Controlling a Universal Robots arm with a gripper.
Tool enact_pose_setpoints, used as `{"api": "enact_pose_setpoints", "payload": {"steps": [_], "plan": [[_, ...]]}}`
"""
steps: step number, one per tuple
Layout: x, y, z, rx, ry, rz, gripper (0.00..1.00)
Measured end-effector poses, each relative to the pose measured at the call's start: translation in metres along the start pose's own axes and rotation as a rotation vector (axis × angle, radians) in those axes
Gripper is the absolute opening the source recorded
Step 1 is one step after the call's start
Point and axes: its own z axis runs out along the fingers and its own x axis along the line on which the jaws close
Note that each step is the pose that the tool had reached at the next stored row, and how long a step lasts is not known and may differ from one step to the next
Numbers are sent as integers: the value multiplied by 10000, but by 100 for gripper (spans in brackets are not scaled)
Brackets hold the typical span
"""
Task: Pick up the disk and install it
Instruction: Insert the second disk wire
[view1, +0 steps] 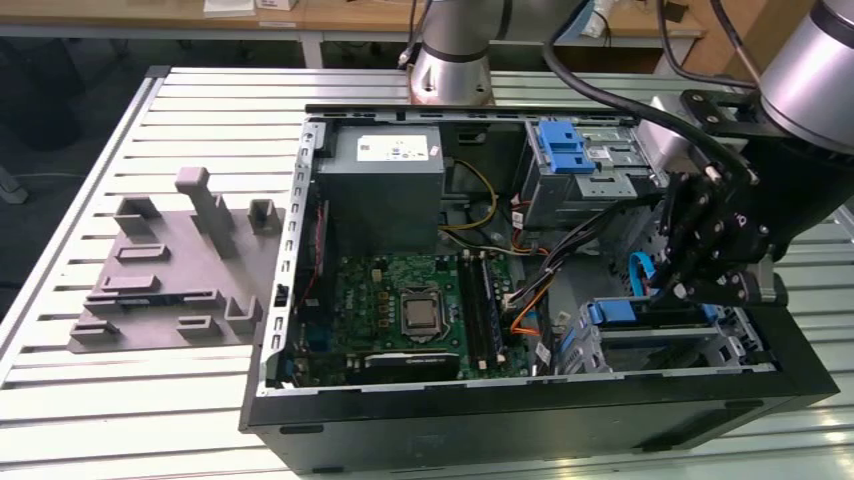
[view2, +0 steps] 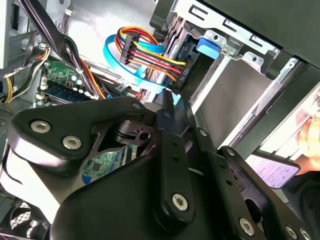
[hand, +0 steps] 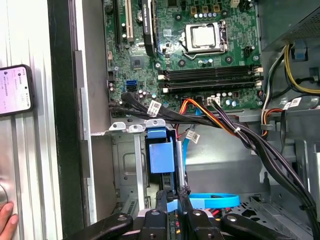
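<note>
The disk (hand: 161, 157) stands on edge in the drive cage (hand: 125, 165) of the open computer case, its blue carrier facing up. In the exterior view the disk (view1: 647, 312) sits in the cage at the case's near corner, on the exterior view's right. My gripper (hand: 172, 202) is directly over it, with its two black fingers (hand: 161, 202) close together at the disk's black middle part. The gripper (view1: 683, 288) hangs just above the cage in the exterior view. In the second wrist view the gripper (view2: 167, 102) points at a bundle of coloured cables (view2: 150, 55).
A blue bracket (view1: 567, 150) tops the far metal drive cage. Black cable bundles (hand: 240, 135) and a light-blue cable (hand: 215, 200) run beside the disk. The motherboard (view1: 414, 310) fills part of the case floor. A grey fixture plate (view1: 174, 270) lies on the table. A phone (hand: 15, 90) and a hand (hand: 5, 217) are outside the case.
</note>
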Motion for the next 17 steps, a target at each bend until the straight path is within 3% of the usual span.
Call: {"api": "enact_pose_setpoints", "payload": {"steps": [6,8,17], "plan": [[1,0,-5,2,4,-107,22],[1,0,-5,3,6,-140,11],[1,0,-3,3,5,-155,11]]}}
